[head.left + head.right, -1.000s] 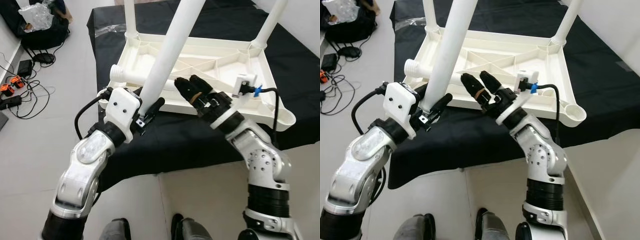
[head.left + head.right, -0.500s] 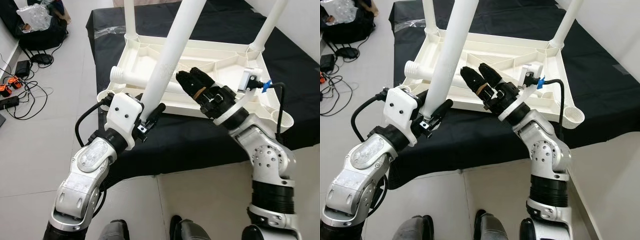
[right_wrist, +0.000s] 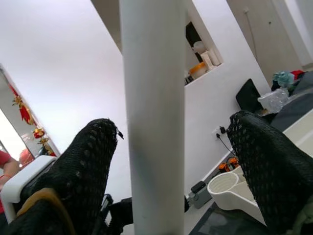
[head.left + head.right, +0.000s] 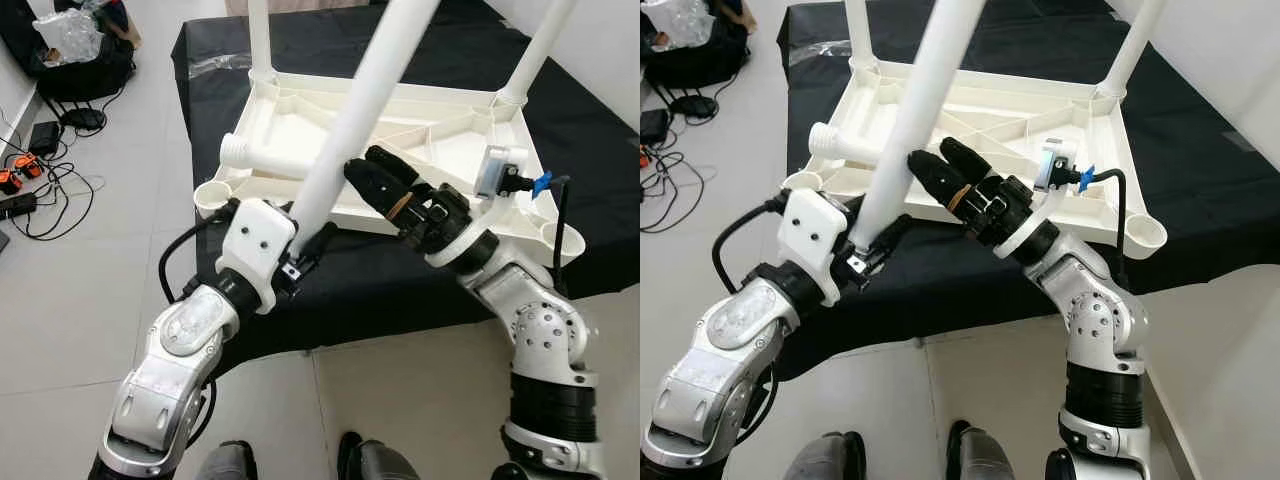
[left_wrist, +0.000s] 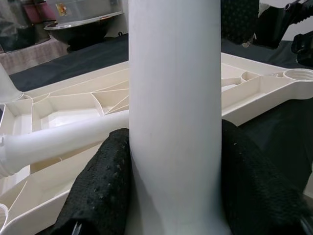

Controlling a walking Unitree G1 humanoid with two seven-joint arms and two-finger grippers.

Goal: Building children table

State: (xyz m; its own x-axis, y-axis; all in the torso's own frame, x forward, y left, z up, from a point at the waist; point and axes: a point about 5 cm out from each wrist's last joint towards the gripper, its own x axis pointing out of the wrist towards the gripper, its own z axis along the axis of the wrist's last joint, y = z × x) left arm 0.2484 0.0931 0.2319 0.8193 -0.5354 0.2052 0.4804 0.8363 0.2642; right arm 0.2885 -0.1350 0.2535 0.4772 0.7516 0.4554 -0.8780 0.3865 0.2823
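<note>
Left gripper: jaws closed on the lower end of the loose leg, off the near edge of the bench; grip unchanged from a second ago.
Loose leg: leans further toward the robot's right than a second ago, its top now over the tabletop.
Right gripper: has swung in from the right and come up to the leg at mid-height; jaws apart, one finger on each side of it in the wrist view, not closed on it.
Meaning: looks like a two-handed hold being set up, to steer the leg's end to an empty socket at the tabletop's near left corner.
Tabletop: lies upside down on the black-covered bench, two legs already standing at its far corners.
Spare leg: lies flat in the tabletop near its left edge.
Floor: cables and bags well to the left.
</note>
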